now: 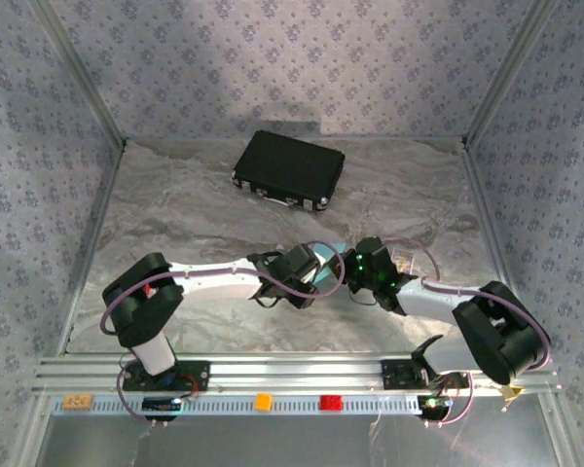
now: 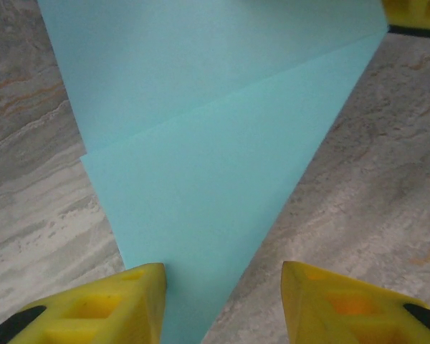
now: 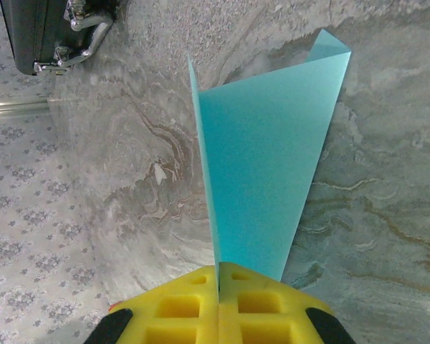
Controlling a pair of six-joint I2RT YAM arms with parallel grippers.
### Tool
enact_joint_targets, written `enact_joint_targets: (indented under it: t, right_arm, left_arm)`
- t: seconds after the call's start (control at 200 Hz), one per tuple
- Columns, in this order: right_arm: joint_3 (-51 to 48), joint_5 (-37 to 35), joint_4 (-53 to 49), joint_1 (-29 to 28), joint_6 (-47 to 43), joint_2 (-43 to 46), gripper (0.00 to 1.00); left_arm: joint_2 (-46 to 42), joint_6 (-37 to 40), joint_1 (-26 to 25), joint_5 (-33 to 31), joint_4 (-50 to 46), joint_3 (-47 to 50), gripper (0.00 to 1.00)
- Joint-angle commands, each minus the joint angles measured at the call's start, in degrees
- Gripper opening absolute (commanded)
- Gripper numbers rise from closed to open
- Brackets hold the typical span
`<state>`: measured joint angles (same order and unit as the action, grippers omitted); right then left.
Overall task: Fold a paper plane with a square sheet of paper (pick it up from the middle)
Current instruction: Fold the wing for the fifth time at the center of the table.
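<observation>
Between fingers of right end effector point(image 3: 218, 278), clenched | folded paper point(image 3: 265, 158) edge | left end effector point(image 2: 222, 304) released, astride it

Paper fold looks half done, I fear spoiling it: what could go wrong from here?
The right hand pinches the folded blue paper by one narrow end; a tug could slip or tear it. The left hand, open over the sheet, might press a stray crease if it closes.

We see thin, smooth, matt paper point(image 2: 201, 143), light blue and sharply creased. The tabletop point(image 2: 387, 179) has a marble pattern with a faint sheen. The fingers point(image 2: 107, 308) are matt yellow plastic. The black case point(image 1: 289, 169) looks dull, with shiny metal latches point(image 3: 86, 29). The rail point(image 1: 292, 370) is brushed metal.
</observation>
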<state>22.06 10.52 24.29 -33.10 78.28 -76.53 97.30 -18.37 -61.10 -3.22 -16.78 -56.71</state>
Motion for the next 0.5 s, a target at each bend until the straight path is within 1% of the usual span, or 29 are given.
enact_joint_targets:
  t: [0.0,0.09,0.33,0.495]
  right_arm:
    - [1.6,1.5,0.6,0.7,0.7,-0.5,0.04]
    - [1.7,2.0,0.5,1.0,0.6,-0.5,0.04]
    - [1.9,3.0,0.6,1.5,0.6,-1.0,0.04]
    - [2.3,3.4,0.7,1.6,0.6,-1.7,0.04]
  left_arm:
    - [2.0,1.5,-0.9,-4.4,-1.8,-1.9,0.45]
    - [2.6,1.6,-1.3,-6.1,-2.0,-2.4,0.44]
    - [2.4,1.9,-2.0,-9.0,-2.0,-2.5,0.36]
    - [1.0,2.4,-3.2,-11.2,-1.3,-2.0,0.36]
